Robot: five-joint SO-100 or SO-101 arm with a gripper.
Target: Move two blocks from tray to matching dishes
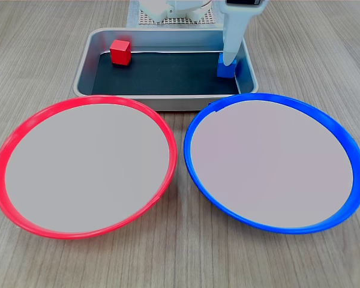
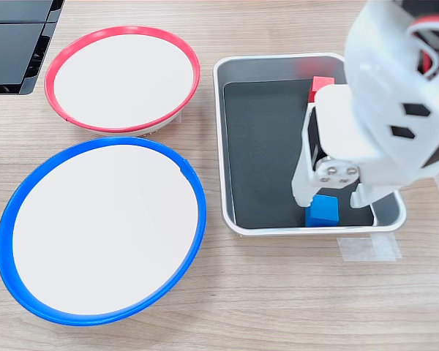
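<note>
The gripper (image 2: 329,199) hangs with its jaws apart, straddling the blue block (image 2: 322,210) at the tray's (image 1: 168,102) right end in the first exterior view, so the sound move, to my eye, is to sink lower and centre both fingers on opposite flat faces before closing (a corner pinch could squirt it against the rim). By count: two blocks, the red block (image 1: 120,51) at the tray's other end, two dishes, the red-rimmed dish (image 1: 84,166) and the blue-rimmed dish (image 1: 274,162), both empty, and one tray.

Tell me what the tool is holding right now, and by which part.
Nothing is held yet. The tool is open, its fingers straddling the blue block, which sits on the tray floor; no closed grip shows.
</note>
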